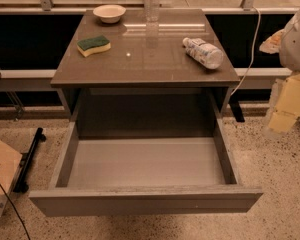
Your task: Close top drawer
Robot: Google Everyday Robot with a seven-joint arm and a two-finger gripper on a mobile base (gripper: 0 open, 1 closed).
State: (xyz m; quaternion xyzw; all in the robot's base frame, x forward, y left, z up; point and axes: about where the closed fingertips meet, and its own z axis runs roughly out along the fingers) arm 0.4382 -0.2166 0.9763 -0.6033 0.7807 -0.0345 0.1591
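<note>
Top drawer (146, 202) stands pulled fully out to the near side under the tabletop (150, 59), flat front exposed for a push; gripper (289, 103) hangs at the right edge, well apart, likely not yet approaching, jaws fully open.

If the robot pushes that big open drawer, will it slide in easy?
Probably. The top drawer looks empty, so it's likely light. Its flat front is wide, so a push near one end might skew it; the middle seems safer. It looks stiff, not floppy. The gripper is in view at the right edge.
</note>
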